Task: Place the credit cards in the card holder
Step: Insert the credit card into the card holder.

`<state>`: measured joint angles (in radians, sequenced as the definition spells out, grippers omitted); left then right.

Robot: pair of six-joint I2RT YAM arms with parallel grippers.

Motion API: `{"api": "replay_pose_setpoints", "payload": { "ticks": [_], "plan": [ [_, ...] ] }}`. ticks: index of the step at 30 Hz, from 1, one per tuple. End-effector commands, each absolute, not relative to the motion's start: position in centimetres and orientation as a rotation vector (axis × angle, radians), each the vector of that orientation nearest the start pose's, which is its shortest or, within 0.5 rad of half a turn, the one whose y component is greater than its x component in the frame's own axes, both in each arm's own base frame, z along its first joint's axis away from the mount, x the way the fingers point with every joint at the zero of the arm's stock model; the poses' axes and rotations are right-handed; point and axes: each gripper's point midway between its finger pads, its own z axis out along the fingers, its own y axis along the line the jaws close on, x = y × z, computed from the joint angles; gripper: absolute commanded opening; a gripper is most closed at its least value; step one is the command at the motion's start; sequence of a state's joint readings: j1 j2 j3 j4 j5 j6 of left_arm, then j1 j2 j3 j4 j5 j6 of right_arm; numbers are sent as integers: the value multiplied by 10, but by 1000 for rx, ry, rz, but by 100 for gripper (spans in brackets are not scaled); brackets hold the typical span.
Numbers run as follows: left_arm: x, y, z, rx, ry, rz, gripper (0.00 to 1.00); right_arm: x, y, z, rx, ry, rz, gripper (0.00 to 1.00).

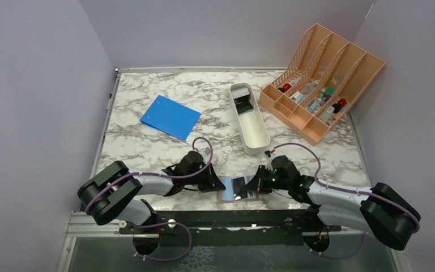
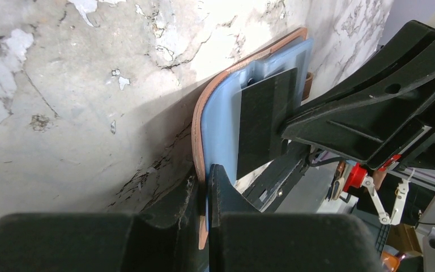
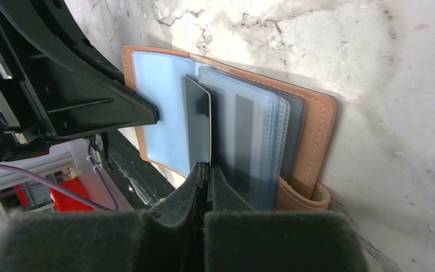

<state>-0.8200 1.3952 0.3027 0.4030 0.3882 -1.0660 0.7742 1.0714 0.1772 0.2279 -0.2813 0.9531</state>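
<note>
The brown card holder (image 1: pixel 228 196) lies open near the table's front edge, between both grippers. My left gripper (image 2: pixel 207 175) is shut on the rim of its brown cover (image 2: pixel 199 130), with the pale blue inside facing right. My right gripper (image 3: pixel 208 170) is shut on a dark grey credit card (image 3: pixel 198 127). The card's far end rests against the pale blue inner flap (image 3: pixel 161 107), beside the clear sleeves (image 3: pixel 255 141). From the left wrist, the same card (image 2: pixel 263 124) looks black. Whether its tip sits inside a pocket I cannot tell. In the top view the left gripper (image 1: pixel 218 184) and right gripper (image 1: pixel 259 182) flank the holder.
A blue notebook (image 1: pixel 170 117) lies at the back left. A long white tray (image 1: pixel 251 129) stands mid-table with a dark item (image 1: pixel 242 103) at its far end. The peach lattice organiser (image 1: pixel 323 79) fills the back right corner. A black rail (image 1: pixel 232 218) runs just in front of the holder.
</note>
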Motion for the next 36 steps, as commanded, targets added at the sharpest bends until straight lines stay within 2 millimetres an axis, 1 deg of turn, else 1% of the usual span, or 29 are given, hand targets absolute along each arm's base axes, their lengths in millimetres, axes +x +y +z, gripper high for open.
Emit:
{"api": "replay_pose_setpoints", "payload": {
  "ticks": [1,5,10,16,19,22,28,31,34,36],
  "plan": [
    [136,-288,27,-89,2597,-1285,9,123,239,13,41,2572,1100,1],
    [135,-289,26,-79,2602,-1288,11,125,241,14,51,2555,1104,1],
    [133,-289,29,-72,2600,-1303,21,127,236,12,109,2519,1106,1],
    [132,-291,37,-59,2579,-1334,28,133,238,19,135,2475,1124,1],
    [131,-294,41,-48,2572,-1352,28,136,241,26,132,2457,1135,1],
    [129,-296,41,-41,2574,-1353,28,138,245,28,144,2447,1153,1],
    [127,-298,42,-32,2572,-1357,28,136,252,24,159,2468,1166,1],
    [127,-299,43,-31,2570,-1357,28,135,256,21,155,2486,1159,6],
    [126,-300,42,-26,2572,-1357,28,135,260,22,112,2497,1118,11],
    [126,-300,41,-27,2576,-1354,28,136,257,22,92,2513,1060,19]
  ]
}}
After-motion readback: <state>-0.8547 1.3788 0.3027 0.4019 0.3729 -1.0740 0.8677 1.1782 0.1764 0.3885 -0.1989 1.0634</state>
